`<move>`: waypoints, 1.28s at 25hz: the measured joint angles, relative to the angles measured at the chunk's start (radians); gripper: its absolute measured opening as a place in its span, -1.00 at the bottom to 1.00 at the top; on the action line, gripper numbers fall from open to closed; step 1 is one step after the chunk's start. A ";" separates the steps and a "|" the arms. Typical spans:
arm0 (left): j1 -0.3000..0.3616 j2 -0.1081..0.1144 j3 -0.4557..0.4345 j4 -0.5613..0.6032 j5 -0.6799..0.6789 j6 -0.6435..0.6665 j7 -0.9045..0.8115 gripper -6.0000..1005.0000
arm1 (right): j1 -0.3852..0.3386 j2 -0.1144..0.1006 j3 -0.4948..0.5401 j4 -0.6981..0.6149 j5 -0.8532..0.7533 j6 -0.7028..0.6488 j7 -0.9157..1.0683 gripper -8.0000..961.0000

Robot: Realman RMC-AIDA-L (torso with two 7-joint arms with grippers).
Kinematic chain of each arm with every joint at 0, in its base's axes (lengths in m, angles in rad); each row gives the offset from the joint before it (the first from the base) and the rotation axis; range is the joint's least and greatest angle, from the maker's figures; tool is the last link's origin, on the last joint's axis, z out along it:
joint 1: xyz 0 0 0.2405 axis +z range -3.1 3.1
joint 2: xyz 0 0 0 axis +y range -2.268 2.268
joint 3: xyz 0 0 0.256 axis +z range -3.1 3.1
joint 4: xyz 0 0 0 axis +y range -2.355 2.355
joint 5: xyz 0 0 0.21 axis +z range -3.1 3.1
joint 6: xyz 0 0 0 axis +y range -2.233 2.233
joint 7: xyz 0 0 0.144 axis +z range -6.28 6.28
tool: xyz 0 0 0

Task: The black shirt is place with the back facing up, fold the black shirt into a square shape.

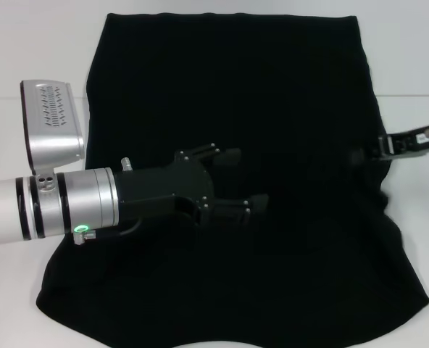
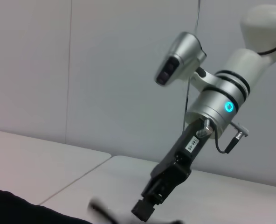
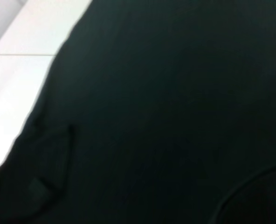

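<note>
Black shirt (image 1: 272, 101) covers most of the head frame, spread flat on a white table (image 1: 26, 290); near hem runs along the bottom edge, curving up at lower centre; far edge straight across the top; no print visible on the upward face.

Left arm enters from the left edge at mid-height, silver wrist with a green light, grey camera block above it; left gripper (image 1: 238, 183) hovers over the shirt's centre, fingers (image 1: 229, 156) spread apart, nothing between them; can't tell if the tips touch the cloth.

Right gripper (image 1: 368, 154) sits at the shirt's right edge, mid-height, arm coming in from the right border; fabric puckers and folds near its tip there; the fingertips are in the air above the shirt, no cloth pinched, though the fingers themselves are mostly lost against the black cloth.

Left wrist view: right arm in centre-right of frame, blue light on the wrist, its gripper (image 2: 145, 210) pointing down to the bottom edge; shirt (image 2: 7, 207) only a dark patch in the lower left corner; table (image 2: 44, 158) seam runs diagonally; grey wall (image 2: 82, 60) behind.

Right wrist view: shirt (image 3: 175, 102) fills almost everything, a wrinkle at lower left; table (image 3: 17, 84) shows only in the upper left.
</note>
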 joint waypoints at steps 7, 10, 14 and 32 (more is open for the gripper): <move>-0.001 0.002 -0.002 0.000 -0.008 -0.005 0.000 0.89 | 0.038 0.017 -0.005 -0.009 0.014 0.011 -0.016 -0.74; 0.000 0.003 -0.004 0.000 -0.018 -0.005 0.000 0.89 | 0.033 0.014 0.000 -0.013 0.022 0.019 -0.018 -0.50; 0.000 0.005 -0.027 0.002 -0.022 0.005 0.000 0.89 | -0.002 0.004 0.003 -0.013 0.101 0.034 -0.057 -0.16; 0.101 0.015 -0.133 0.088 -0.007 0.158 -0.201 0.89 | -0.259 0.109 0.002 0.032 0.573 0.018 -0.697 0.93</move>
